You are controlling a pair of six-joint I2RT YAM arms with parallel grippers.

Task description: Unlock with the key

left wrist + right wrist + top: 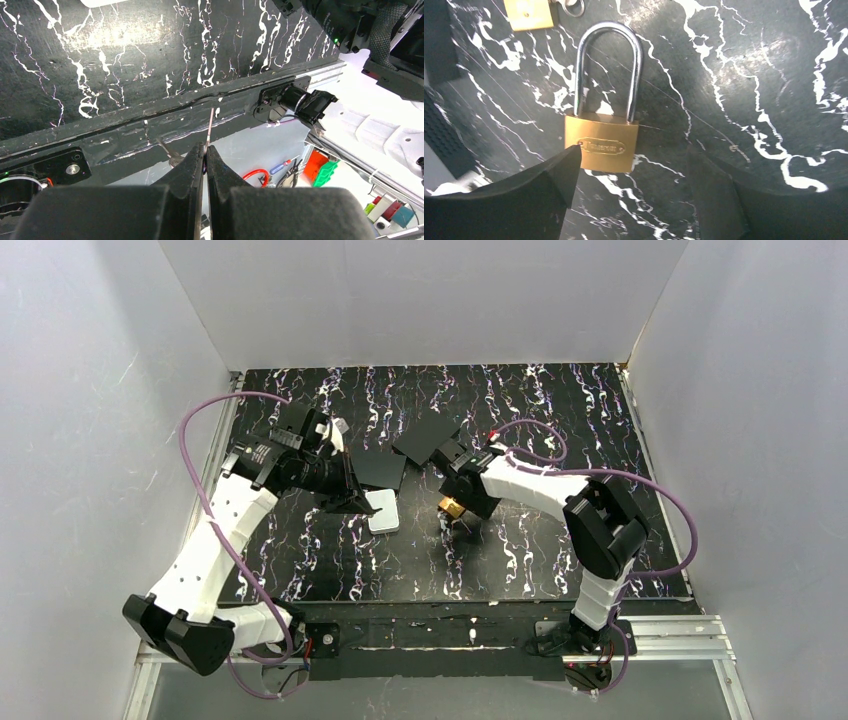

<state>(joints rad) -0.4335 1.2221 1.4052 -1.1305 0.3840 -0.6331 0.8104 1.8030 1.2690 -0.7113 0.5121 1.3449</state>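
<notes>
Your padlock point(601, 145) lies flat on the counter point(749, 75), its body between the spread fingers of your right claw point(633, 150); one fingertip hovers over a body corner. A second brass piece point(528, 12) lies just beyond the shackle. Your left claw point(205, 150) is clamped on the key point(210, 125), beside a white pad point(383, 512) and black sheets point(380, 468).

1. A black surface point(560, 410), veined with white like marble.
2. A brass padlock point(601, 145) with a long steel shackle lies flat on it.
3. A second brass lock point(528, 13) lies near the shackle's top.
4. Flat black sheets point(428, 438) and a pale block point(383, 512) lie mid-surface.
</notes>
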